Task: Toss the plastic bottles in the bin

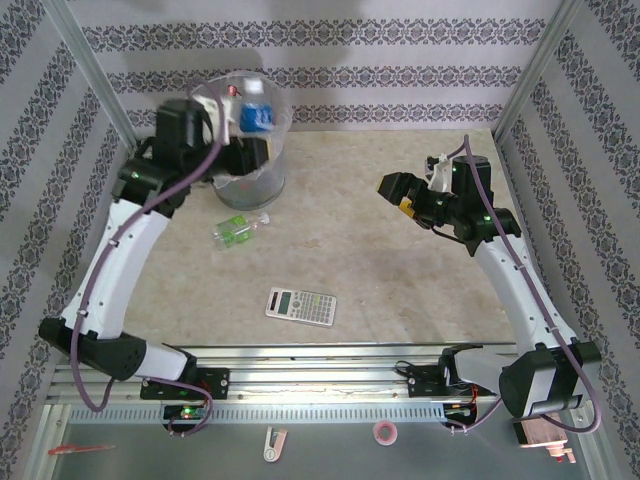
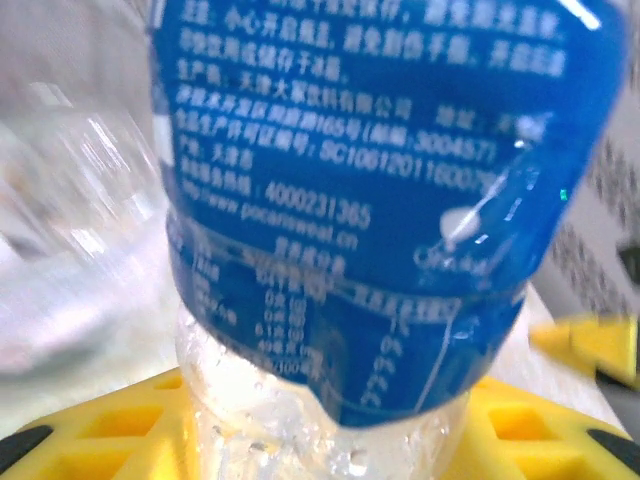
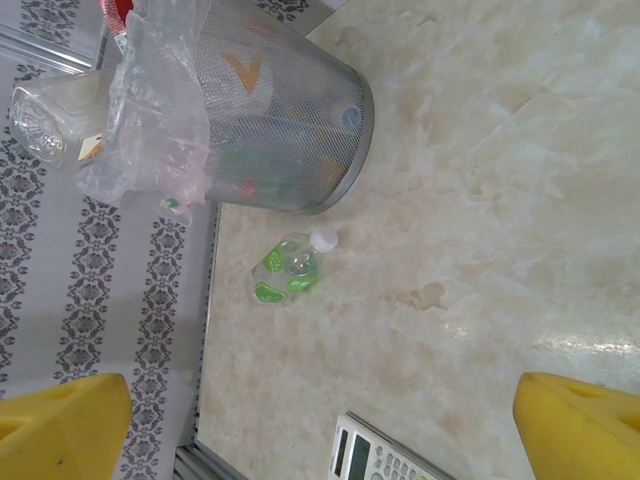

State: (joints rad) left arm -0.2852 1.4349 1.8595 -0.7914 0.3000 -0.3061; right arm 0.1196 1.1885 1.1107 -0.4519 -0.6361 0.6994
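Between the yellow fingers (image 2: 110, 425) of the left pincer (image 1: 248, 130) sits a blue-labelled bottle (image 2: 380, 200); the jaws look partly closed about its clear end, so I take it as gripped, though the blur leaves some doubt. Directly below the pincer gapes the bin (image 1: 250, 185), a grey mesh tub lined with a loose clear bag, coloured shapes showing through its wall. From above, the bottle hangs inside the ring of the rim, so the step in hand looks to me like the carry to the drop. The next move calls only for the jaws to spread wide enough to let the bottle fall clean, then for the arm to lift clear of the bag.

A little off from the pincer, just beside the foot of the bin, a green-labelled bottle (image 1: 238, 230) lies on its side with its white cap toward the bin; I would guess it is next in line. Further off lies a grey calculator (image 1: 301, 305), no part of the job. Well across from it hangs the right pincer (image 1: 400, 195), jaws spread wide, gripping nothing, above the table (image 1: 400, 290).

That table is pale, marbled and faintly glossy; metal posts stand at its far corners, and around it rise walls (image 1: 350, 60) papered in grey patterned stripes.
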